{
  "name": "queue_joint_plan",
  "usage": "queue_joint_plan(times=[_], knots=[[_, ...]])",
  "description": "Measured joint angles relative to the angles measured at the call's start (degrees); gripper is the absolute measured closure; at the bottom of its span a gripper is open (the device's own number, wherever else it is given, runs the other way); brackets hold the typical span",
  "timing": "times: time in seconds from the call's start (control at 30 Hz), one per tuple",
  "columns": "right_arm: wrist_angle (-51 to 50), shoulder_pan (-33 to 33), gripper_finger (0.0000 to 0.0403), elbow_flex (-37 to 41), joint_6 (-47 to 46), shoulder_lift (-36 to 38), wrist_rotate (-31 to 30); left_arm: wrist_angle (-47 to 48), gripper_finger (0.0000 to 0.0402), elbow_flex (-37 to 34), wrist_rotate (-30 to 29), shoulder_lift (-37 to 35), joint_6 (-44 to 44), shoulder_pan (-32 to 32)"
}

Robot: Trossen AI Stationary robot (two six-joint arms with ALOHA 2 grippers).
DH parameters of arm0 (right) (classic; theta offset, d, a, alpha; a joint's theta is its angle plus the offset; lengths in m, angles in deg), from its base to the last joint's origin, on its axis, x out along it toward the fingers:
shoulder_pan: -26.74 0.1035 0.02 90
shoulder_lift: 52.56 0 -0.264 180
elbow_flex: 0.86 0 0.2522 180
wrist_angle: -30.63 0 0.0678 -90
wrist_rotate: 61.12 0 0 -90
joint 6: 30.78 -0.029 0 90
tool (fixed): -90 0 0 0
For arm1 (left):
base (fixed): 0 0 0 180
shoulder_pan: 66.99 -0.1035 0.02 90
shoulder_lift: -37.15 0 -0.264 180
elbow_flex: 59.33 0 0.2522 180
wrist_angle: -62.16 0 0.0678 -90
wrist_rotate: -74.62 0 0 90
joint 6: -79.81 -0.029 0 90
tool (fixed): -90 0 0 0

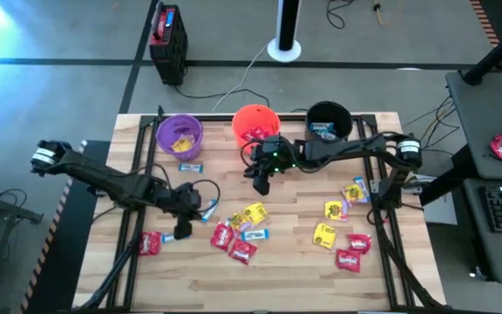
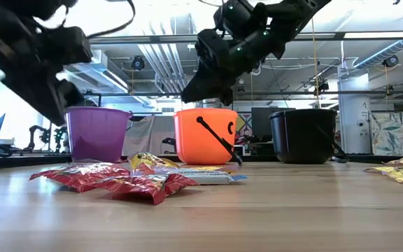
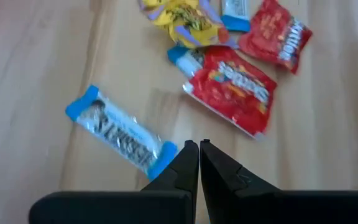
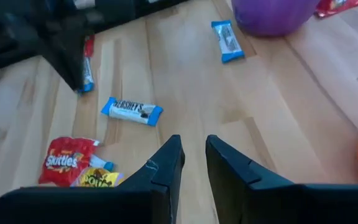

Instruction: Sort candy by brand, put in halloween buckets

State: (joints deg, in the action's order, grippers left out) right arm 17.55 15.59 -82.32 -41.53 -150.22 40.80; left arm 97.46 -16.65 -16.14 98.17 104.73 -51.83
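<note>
Wooden table (image 1: 277, 279), candy (image 3: 122, 134) beside left gripper (image 3: 198, 149)

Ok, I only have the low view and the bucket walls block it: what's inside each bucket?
Observer: From above, the purple bucket holds yellow packets, the orange bucket red packets, and the black bucket blue-and-white bars.
Operator: Is the right gripper carrying anything?
Observer: No. Its wrist view shows the right gripper nearly shut, with only bare table between the fingers.
Operator: And the left one?
Observer: The left gripper is shut and empty; a Hershey's bar lies on the table beside its tip.
</note>
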Motion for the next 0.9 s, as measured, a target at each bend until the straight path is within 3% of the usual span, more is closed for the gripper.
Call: queue_joint_plan(times=[0.23, 0.47, 0.63, 0.9], knots=[[-1.3, 0.0, 0.0348, -0.1, -0.2, 4.4, -2.6, -6.6, 0.0401, -4.3, -4.8, 10.6, -0.7, -0.3], [-2.1, 0.0, 0.0351, -0.1, -0.2, 6.9, -4.7, -13.7, 0.0401, -3.1, -11.1, 17.8, 0.6, -0.5], [-2.1, 0.6, 0.0351, 0.1, -0.2, 6.0, -4.2, -13.0, 0.0401, -0.1, -19.4, 21.1, 1.1, -3.7], [-1.7, 1.4, 0.0351, 0.4, 0.2, 2.2, -4.0, -18.8, 0.0401, 2.4, -19.0, 24.0, -4.4, -10.0]])
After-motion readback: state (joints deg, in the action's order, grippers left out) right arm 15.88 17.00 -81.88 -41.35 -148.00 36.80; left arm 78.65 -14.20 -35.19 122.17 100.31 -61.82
